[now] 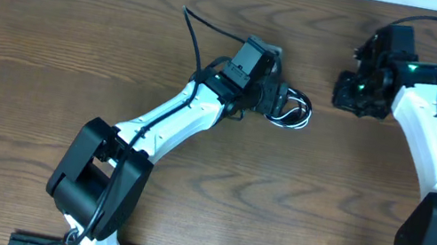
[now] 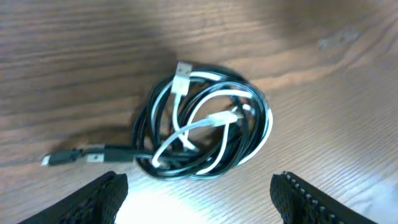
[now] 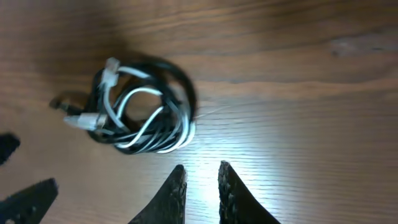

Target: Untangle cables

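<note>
Hovering over the cables (image 1: 293, 111), just right of centre in the overhead frame, the left pincer (image 2: 199, 180) had its fingers set wide apart, one at each lower corner of the left wrist frame, and clamped nothing. The white cable (image 2: 205, 121) and the black cable (image 2: 142, 130) lay wound together in one small coil flat on the surface (image 1: 53, 39). The white plug sat at the top of the coil and the black plug trailed out toward the lower left of that frame. The right pincer (image 3: 201, 167) stood apart from the coil, toward the upper right of the overhead frame, with its fingers drawn nearly together on nothing. Likely faults from this position were as follows. A closing stroke across the whole coil would probably catch both cables at once and lift them as one knot. A pull on one strand while the other was not pinned would probably tighten the loops or drag the coil along the wood. Thin strands could also slip out from between the fingers. The arm wire (image 1: 191, 29) looping off the left arm in the upper middle of the overhead frame might snag if that arm swung back sharply. The far edge of the surface ran along the top of the overhead frame, near the right pincer, so a pull in that direction had little room. The broad wood toward the lower centre and the left of the frame offered the most room for drawing the cables apart.
</note>
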`<state>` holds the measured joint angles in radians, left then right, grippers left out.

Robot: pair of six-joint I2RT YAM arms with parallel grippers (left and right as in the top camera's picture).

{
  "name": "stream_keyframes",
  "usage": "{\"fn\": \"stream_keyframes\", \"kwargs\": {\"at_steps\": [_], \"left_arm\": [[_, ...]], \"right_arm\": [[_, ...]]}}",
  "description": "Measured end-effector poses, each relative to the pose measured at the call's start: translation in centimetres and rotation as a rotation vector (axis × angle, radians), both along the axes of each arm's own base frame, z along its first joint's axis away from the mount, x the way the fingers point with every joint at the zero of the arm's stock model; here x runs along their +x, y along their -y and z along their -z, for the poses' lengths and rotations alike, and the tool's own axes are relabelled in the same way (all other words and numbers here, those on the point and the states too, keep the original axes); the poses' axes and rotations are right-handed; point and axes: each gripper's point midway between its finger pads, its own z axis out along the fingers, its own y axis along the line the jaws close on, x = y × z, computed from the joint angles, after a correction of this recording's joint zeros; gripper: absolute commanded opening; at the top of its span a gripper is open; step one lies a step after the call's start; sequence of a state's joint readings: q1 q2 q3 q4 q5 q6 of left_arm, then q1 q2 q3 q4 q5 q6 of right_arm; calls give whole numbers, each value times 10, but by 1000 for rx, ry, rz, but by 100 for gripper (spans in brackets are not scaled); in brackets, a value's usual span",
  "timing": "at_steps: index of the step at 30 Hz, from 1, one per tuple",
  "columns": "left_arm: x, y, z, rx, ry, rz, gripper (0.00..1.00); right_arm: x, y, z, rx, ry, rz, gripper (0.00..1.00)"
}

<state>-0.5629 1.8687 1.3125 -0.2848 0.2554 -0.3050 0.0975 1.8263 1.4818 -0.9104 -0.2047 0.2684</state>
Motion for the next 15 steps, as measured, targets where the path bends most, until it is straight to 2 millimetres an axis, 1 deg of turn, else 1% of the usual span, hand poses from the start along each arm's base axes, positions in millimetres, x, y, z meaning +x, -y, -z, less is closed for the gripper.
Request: {"fn": "stream_keyframes", "kwargs": {"at_steps": [1, 4, 6, 8, 13, 15], "left_arm": [[-1, 0, 0, 10, 9, 20, 78], [-2, 2, 0, 41, 46, 86, 72], [-6, 7, 0, 66, 79, 149, 71], [-13, 15, 1, 98, 114, 227, 70], [-35, 29, 7, 197, 151, 370, 70], [-38, 34, 8, 234, 170, 413, 69]], "right_arm": [[1, 7, 0, 1, -1, 19, 16], [2, 24, 0, 1, -6, 63, 17], [2, 31, 1, -2, -13, 81, 18], [1, 35, 1, -4, -17, 88, 18], [-3, 39, 3, -7, -32, 89, 19], [-3, 40, 3, -7, -33, 89, 19]]}}
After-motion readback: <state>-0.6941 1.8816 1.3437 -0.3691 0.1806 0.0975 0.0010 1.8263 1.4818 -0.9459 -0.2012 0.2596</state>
